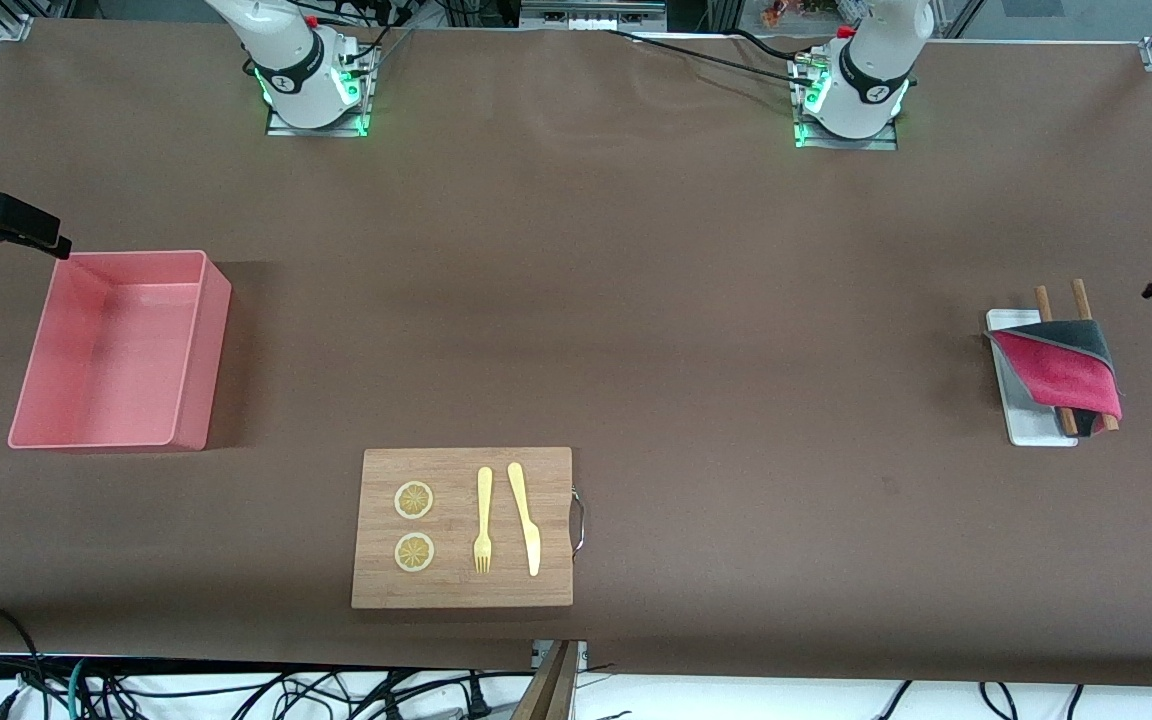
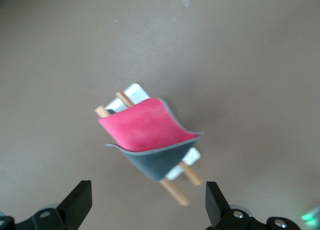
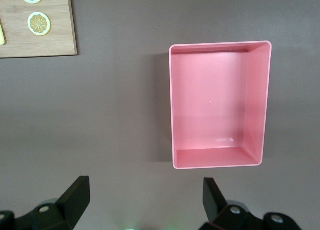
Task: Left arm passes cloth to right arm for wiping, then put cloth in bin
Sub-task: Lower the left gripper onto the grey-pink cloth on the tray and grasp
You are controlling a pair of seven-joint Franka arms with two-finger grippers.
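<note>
Nothing of the task done yet. Salmon-pink rectangular plastic bin (image 1: 116, 350) sat empty near the desk edge at the right arm's end, right gripper (image 3: 145, 202) hanging above, fingers apart, empty. Dark-grey-and-crimson cloth (image 1: 1061, 372) lay untouched near the other end edge, below the left gripper (image 2: 148, 206), fingers apart. Pickup, handover, wiping, binning all remained.

The crimson-and-grey soft cloth (image 1: 1061, 372) is draped over two wooden sticks (image 1: 1043, 300) on a white flat tray (image 1: 1028, 425) at the tabletop's left-arm end; the salmon-pink plastic bin (image 1: 191, 395) is set at the right-arm end.
</note>
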